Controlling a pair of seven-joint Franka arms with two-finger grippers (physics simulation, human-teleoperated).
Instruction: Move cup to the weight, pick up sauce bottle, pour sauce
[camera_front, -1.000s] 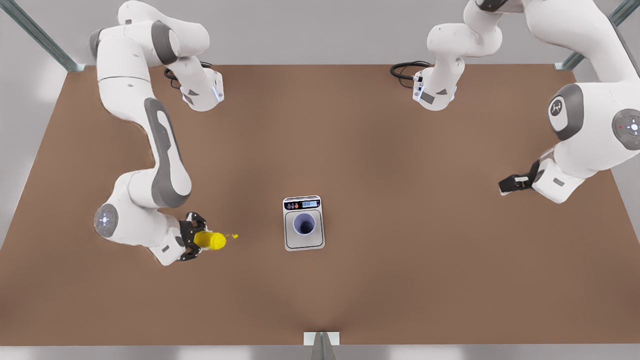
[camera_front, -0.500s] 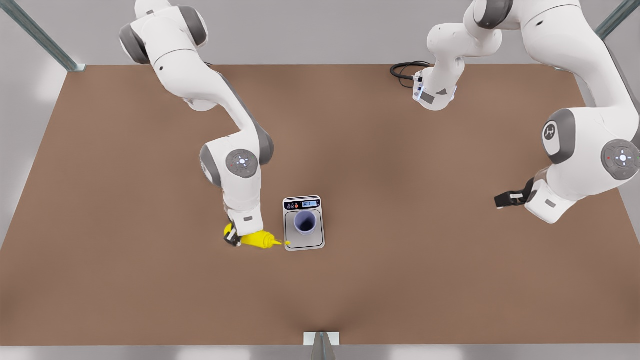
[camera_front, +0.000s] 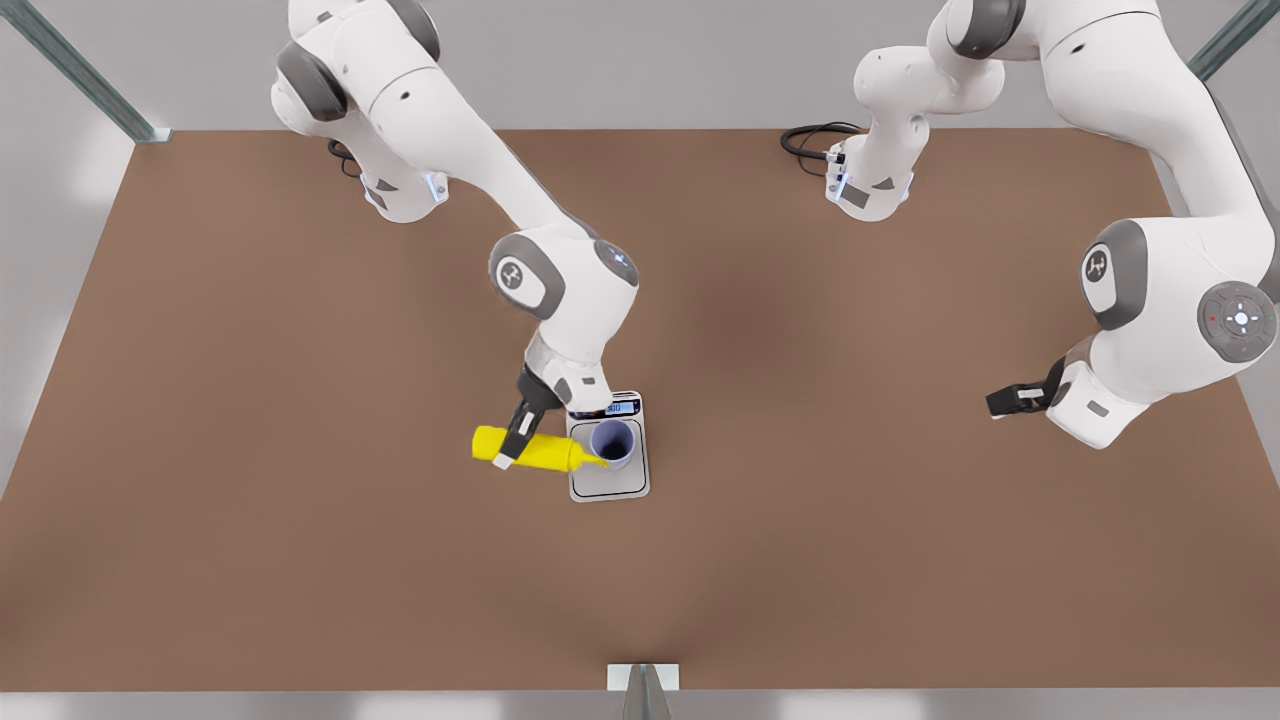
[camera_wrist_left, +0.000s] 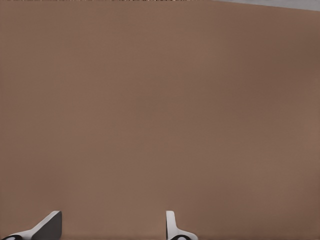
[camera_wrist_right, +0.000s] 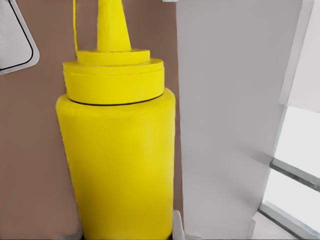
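Right pincer (camera_front: 516, 440), on the front view's left, is gripping the yellow sauce bottle (camera_front: 530, 450) round its middle, fingers closed on it. Bottle is lying roughly horizontal above the brown desk (camera_front: 300, 560), nozzle pointing at the lavender cup's (camera_front: 612, 443) rim. Cup is standing upright on the kitchen scale (camera_front: 608, 478), w/ the display strip partly hidden by the arm. Left pincer (camera_front: 1003, 400) is waiting well apart at the front view's right, fingers (camera_wrist_left: 172, 227) spread, holding nothing.
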